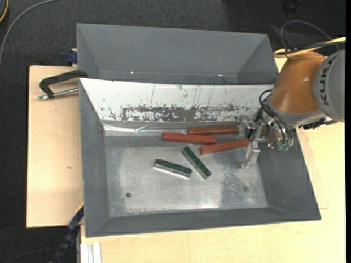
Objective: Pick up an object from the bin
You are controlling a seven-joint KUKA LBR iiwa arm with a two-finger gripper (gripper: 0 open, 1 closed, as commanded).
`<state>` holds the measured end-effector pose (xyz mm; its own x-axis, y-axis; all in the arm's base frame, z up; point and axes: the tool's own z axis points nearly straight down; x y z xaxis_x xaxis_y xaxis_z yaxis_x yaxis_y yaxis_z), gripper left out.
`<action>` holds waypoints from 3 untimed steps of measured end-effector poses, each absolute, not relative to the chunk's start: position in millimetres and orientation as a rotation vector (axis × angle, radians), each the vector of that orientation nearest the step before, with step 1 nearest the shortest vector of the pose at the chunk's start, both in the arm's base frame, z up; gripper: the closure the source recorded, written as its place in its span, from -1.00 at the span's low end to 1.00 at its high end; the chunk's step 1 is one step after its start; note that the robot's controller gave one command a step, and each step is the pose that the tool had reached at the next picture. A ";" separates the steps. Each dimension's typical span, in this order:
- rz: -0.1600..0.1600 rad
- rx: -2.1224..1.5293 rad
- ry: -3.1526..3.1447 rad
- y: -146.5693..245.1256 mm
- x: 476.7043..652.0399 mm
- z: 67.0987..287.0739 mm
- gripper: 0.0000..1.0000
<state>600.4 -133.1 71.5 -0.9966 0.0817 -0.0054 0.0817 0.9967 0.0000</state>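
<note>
Red bar [225, 146] lies flat on the bin [164, 53] floor at 2 o'clock, its right end just beside the end effector [253, 149], which is low at 3 o'clock. Released or clenched, cannot tell. It is probably placed there because that end is clear of neighbours. Two other red bars [189, 138] hug the back wall at 12. Green bars [196, 162] sit near centre, close together.

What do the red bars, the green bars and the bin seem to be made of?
Red bars: perhaps painted wood or plastic, matte, even colour. Green bars: likely the same, one with a pale edge. Bin: grey sheet metal, its floor scratched and faintly shiny.
</note>
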 end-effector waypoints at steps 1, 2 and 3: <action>0.000 0.128 3.134 -132.9 600.2 71.1 1.00; -0.001 0.120 3.124 -110.2 593.5 199.8 1.00; -0.006 -0.581 3.076 -115.7 586.0 271.2 1.00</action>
